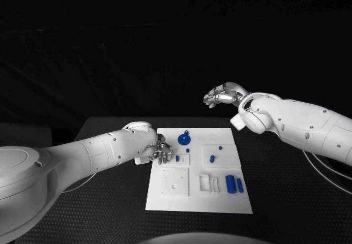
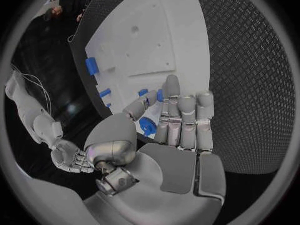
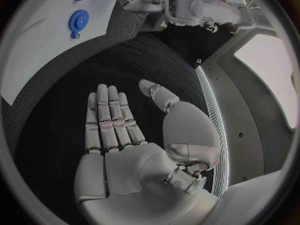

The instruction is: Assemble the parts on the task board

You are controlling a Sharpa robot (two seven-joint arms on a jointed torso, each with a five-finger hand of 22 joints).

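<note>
Task board [image 1: 165, 201]: a white plate lying in the middle of the black table [image 1: 293, 203], its long axis running away from the robot. The left hand [image 1: 160, 151] rests at the board's left edge, about halfway along its far half. In the head view its fingers point down onto the board beside a small blue peg [image 1: 177, 158]; whether they touch that peg cannot be told from above. The left wrist view shows what the head view does not: the fingers [image 2: 187, 120] lie straight and close together, the thumb set apart, and the small blue peg is likely gripped. Blue parts show just past the fingertips, a round blue piece [image 2: 147, 126] between thumb and fingers.

Outward from this hand, the head view shows a round blue disc with a tab [image 1: 184, 138] near the board's far edge, two short blue pegs [image 1: 212, 158] at the board's right middle, and two blue cylinders [image 1: 231, 183] lying side by side at the near right. White recessed blocks [image 1: 176, 182] occupy the near left and centre.

The right hand [image 1: 222, 96] hangs in the air beyond the board's far right corner, well apart from every part. In the head view its fingers look loosely curled. The right wrist view corrects this: palm flat, fingers [image 3: 109, 117] extended together, thumb spread aside, nothing held. That view also shows the disc and the board's corner [image 3: 44, 40] beyond the fingertips, with the black table between.
</note>
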